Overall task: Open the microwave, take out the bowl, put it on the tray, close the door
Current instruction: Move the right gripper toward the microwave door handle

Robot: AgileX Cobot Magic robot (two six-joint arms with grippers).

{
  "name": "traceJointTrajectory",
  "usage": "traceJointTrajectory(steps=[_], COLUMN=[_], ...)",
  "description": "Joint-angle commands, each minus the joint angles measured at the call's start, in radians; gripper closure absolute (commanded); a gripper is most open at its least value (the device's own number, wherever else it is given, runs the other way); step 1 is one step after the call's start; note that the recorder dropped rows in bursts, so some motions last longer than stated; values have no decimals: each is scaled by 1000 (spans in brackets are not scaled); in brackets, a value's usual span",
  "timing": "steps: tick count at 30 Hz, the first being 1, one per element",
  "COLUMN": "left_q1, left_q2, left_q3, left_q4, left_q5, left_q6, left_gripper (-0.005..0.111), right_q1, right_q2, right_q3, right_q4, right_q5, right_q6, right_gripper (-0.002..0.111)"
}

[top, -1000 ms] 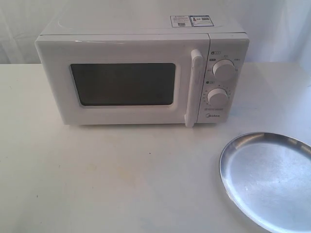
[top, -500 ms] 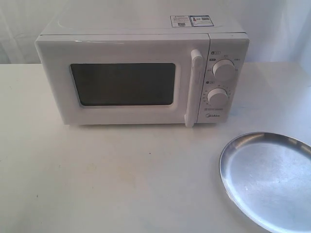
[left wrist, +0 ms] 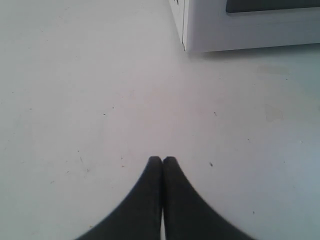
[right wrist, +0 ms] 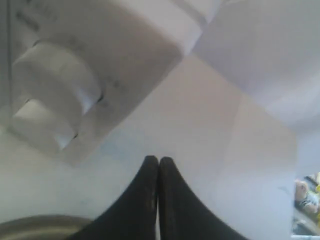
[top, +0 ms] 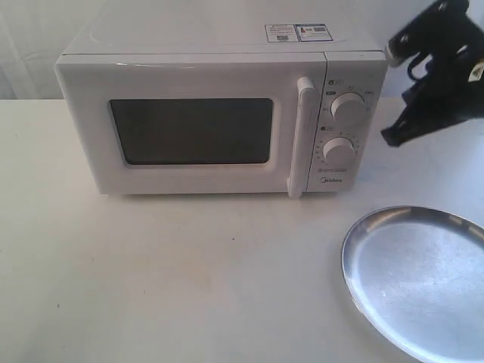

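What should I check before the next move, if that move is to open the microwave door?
1. Door closed and flush on the microwave: ok.
2. Handle free, nothing touching it: ok.
3. Right claw open to take the handle: not ok; it is shut, beside the dials.
4. Left claw clear of the door's swing: cannot tell; it is shut, over the table near a microwave corner.
5. Tray free for the bowl: ok on the part in view.
6. Bowl inside: cannot tell; the window is dark.
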Motion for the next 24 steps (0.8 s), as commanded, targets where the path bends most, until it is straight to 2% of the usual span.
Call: traceJointTrajectory(steps=[1, 3, 4, 7, 8, 9, 12, 17, 22, 24], left_q1=[-5, -5, -5, -5, -5, -5, -5, -5, -5, -5], left_q2=[-4, -4, -4, -4, -4, -4, -4, -4, -4, -4], left_q3=[3, 3, 3, 3, 3, 3, 3, 3, 3, 3], left_q4=[-7, -7, -7, -7, -7, -7, -7, -7, -7, -7], left_q5=[-2, -2, -2, -2, -2, -2, -2, -2, -2, -2], left_q6=[0, 0, 0, 0, 0, 0, 0, 0, 0, 0], left_gripper=[107, 107, 107, 107, 107, 107, 107, 107, 107, 107], right_q1=[-7, -7, -7, -7, -7, -7, -7, -9, -60, -87], right_q2=[75, 113, 139, 197, 214, 234, 281, 289, 274, 258], right_q3=[46, 56, 67, 106, 117, 115, 94, 92, 84, 84], right_q4=[459, 711, 897, 1331, 1465, 1516, 1535, 1447, 1316, 1278], right_q5=[66, 150, 223, 381, 434, 474, 566, 615, 958, 1016], right_q6=[-485, -755, -986, -1475, -1585, -1592, -1592, -1592, -1592, -1592], right_gripper=[108, 108, 108, 108, 108, 108, 108, 108, 108, 108])
